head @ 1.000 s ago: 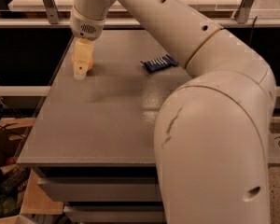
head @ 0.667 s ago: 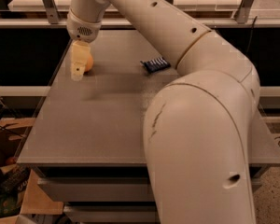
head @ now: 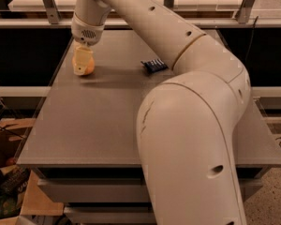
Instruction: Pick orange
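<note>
The orange (head: 88, 69) sits on the grey table (head: 98, 116) near its far left corner. Only a small part of its skin shows, at table height, under the pale yellow end of my gripper (head: 83, 63). The gripper comes straight down from the white wrist (head: 87, 29) and stands right over and around the orange, covering most of it. My big white arm (head: 192, 125) reaches across from the right foreground and fills much of the view.
A small dark blue packet (head: 154, 65) lies on the table right of the gripper, close to the arm. A metal rail (head: 47, 22) runs behind the table. Boxes and clutter (head: 9, 182) sit on the floor at the left.
The gripper has come down slightly onto the orange. The arm's elbow has shifted, uncovering more of the right side of the table. The blue packet has not moved.
</note>
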`<state>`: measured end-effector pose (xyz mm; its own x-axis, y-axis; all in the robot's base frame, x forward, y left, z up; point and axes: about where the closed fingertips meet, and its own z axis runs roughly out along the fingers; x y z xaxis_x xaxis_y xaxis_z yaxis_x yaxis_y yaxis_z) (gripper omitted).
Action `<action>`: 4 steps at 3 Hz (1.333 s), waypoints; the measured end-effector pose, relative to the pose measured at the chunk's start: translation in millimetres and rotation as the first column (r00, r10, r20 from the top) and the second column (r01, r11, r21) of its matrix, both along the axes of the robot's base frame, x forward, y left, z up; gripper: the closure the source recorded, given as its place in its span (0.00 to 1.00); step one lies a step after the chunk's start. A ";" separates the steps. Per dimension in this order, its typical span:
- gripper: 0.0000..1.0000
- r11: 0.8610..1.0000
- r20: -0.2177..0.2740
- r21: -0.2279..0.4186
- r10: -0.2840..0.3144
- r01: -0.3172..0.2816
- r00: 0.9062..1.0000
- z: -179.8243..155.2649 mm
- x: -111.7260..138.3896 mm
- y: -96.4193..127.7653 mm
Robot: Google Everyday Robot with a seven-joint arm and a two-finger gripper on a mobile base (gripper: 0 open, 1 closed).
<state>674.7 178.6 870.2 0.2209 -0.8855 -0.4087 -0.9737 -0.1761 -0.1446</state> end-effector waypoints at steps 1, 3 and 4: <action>0.64 1.000 0.007 0.000 -0.003 0.003 1.000 1.3 3.3 -7.6; 1.00 0.999 0.044 0.033 0.011 -0.012 0.999 27.5 5.1 -26.6; 1.00 0.997 0.069 0.070 0.028 -0.033 0.997 51.4 2.6 -36.2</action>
